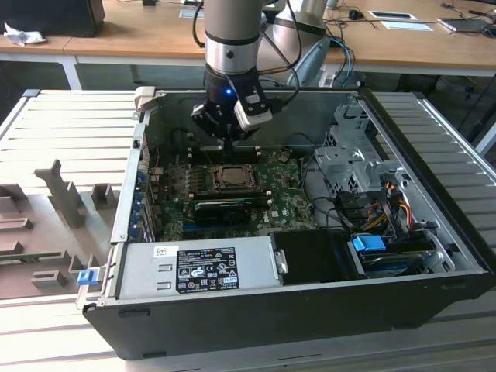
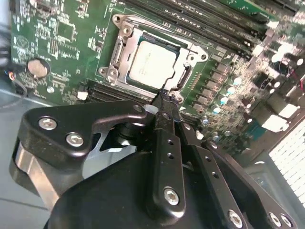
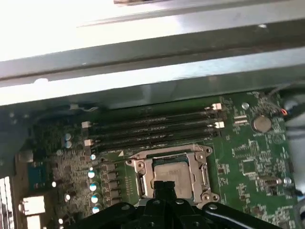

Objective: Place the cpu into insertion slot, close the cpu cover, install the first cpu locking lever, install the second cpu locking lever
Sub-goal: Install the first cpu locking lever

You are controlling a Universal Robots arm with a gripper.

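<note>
The exterior view looks down from higher up and well back into the open computer case (image 1: pixel 271 318), facing my arm across it. Both wrist views ride close above the motherboard (image 2: pixel 62 52) (image 3: pixel 248 157), looking down past my claw (image 2: pixel 164 98) (image 3: pixel 164 188) at different angles. They share the cpu (image 2: pixel 152 64) (image 3: pixel 169 172) and the memory slots (image 2: pixel 190 19) (image 3: pixel 152 126). The exterior view takes these in too.

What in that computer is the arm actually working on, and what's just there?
For the job: cpu, cpu cover framing it, gripper close beside them.
Just there: memory slots, coin battery, power supply, drive cables.
</note>
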